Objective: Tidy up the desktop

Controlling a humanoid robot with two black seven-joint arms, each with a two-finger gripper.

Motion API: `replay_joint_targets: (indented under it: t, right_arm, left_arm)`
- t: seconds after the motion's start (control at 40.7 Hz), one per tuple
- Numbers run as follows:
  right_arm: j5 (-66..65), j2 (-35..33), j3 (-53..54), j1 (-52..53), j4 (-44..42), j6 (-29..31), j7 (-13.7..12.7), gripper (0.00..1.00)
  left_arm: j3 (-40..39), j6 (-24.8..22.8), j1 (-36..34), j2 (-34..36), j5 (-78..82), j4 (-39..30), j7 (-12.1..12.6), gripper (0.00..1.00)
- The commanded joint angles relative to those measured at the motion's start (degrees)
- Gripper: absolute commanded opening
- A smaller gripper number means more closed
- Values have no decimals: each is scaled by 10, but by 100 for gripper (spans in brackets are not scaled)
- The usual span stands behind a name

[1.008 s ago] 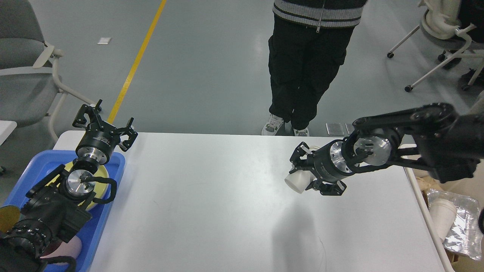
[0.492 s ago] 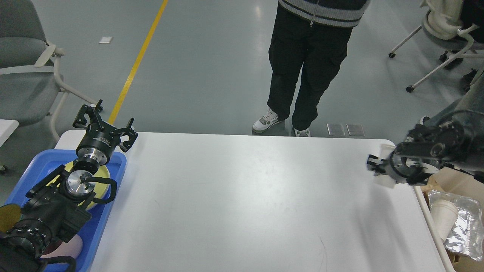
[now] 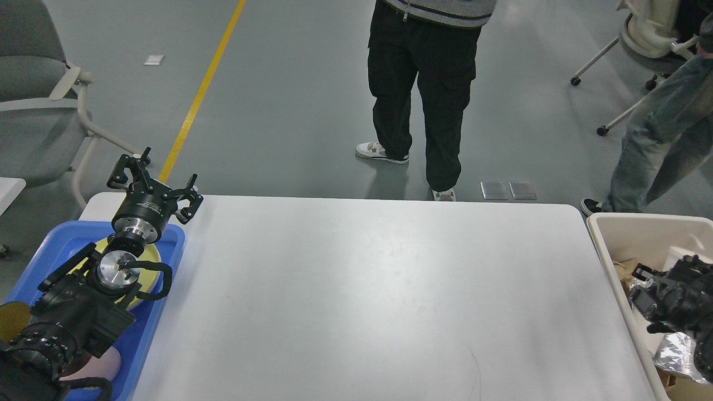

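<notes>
From the head view, the desktop point(image 3: 362, 301) fills the middle of the scene as a broad white table top with rounded corners, running from the blue plastic tray point(image 3: 167, 278) on its left end to the beige plastic bin point(image 3: 607, 228) that stands just beside its right edge. The left arm comes in from the lower left over the tray, and the left gripper point(image 3: 151, 179) hangs above the table's far left corner with its two fingers spread wide and nothing between them. Under that arm, inside the tray, lies a yellow plate point(image 3: 149, 255), partly hidden by the wrist; nearer the bottom edge a pinkish round dish point(image 3: 103, 365) shows in the tray, and a dark golden disc point(image 3: 11, 322) sits at the far left, cut off by the frame. The right gripper point(image 3: 646, 287) is low at the right, over the inside of the bin, seen dark and end-on, so I cannot tell how its jaws stand. In the bin beside it are a white cup point(image 3: 682, 256), some brown paper point(image 3: 624, 268) and crinkled silver foil point(image 3: 677, 356). Beyond the table a person in black trousers point(image 3: 420, 89) stands on the grey floor, with a second person in jeans point(image 3: 652, 145) at the right. A yellow floor line point(image 3: 203, 89) runs diagonally at the left, past a grey chair point(image 3: 33, 100).
</notes>
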Motion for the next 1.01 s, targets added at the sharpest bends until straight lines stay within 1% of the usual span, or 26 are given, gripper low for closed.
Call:
replay_joint_targets:
  t: [0.0, 0.197, 0.27, 0.344, 0.492, 0.541, 0.565, 0.615, 0.639, 0.688, 0.713, 0.762, 0.836, 0.91, 0.983]
  right_arm:
    - [1, 1, 0, -5, -2, -4, 0, 100]
    - [5, 1, 3, 2, -3, -4, 0, 100]
    - [23, 4, 23, 12, -4, -9, 1, 100]
    - [65, 5, 66, 45, -5, -18, 0, 100]
    - [129, 8, 150, 106, -5, -14, 1, 100]
    - [144, 16, 197, 130, -1, -12, 4, 100]
    - [149, 20, 217, 136, -1, -12, 8, 100]
    - [156, 26, 267, 143, 1, -9, 26, 100]
    - [159, 26, 296, 143, 1, -8, 41, 100]
    - [163, 26, 360, 144, 3, -4, 82, 100]
    - [166, 24, 425, 142, 7, 5, 131, 100]
    - [166, 22, 491, 137, 18, 27, 186, 100]
    - [166, 20, 584, 119, 32, 81, 284, 100]
    - [165, 21, 643, 90, 42, 145, 375, 100]
    - [165, 26, 659, 74, 46, 211, 452, 100]
  left_arm:
    - [0, 1, -1, 0, 0, 0, 0, 98]
    - [1, 1, -1, 0, 0, 0, 0, 98]
    - [1, 1, 0, 1, 0, 0, 0, 98]
    - [1, 1, -1, 0, 0, 0, 0, 98]
    - [1, 1, -1, 1, 0, 0, 0, 98]
    - [1, 1, -1, 0, 0, 0, 0, 98]
    - [1, 1, 0, 0, 0, 0, 0, 98]
    - [1, 0, -1, 0, 0, 0, 0, 98]
    - [1, 1, -1, 0, 0, 0, 0, 98]
    - [1, 1, -1, 1, 0, 0, 0, 98]
    - [1, 1, -1, 0, 0, 0, 0, 98]
    - [1, 0, -1, 0, 0, 0, 0, 98]
    - [1, 0, -1, 0, 0, 0, 0, 98]
    - [1, 0, -1, 0, 0, 0, 0, 98]
    - [0, 0, -1, 0, 0, 0, 0, 98]
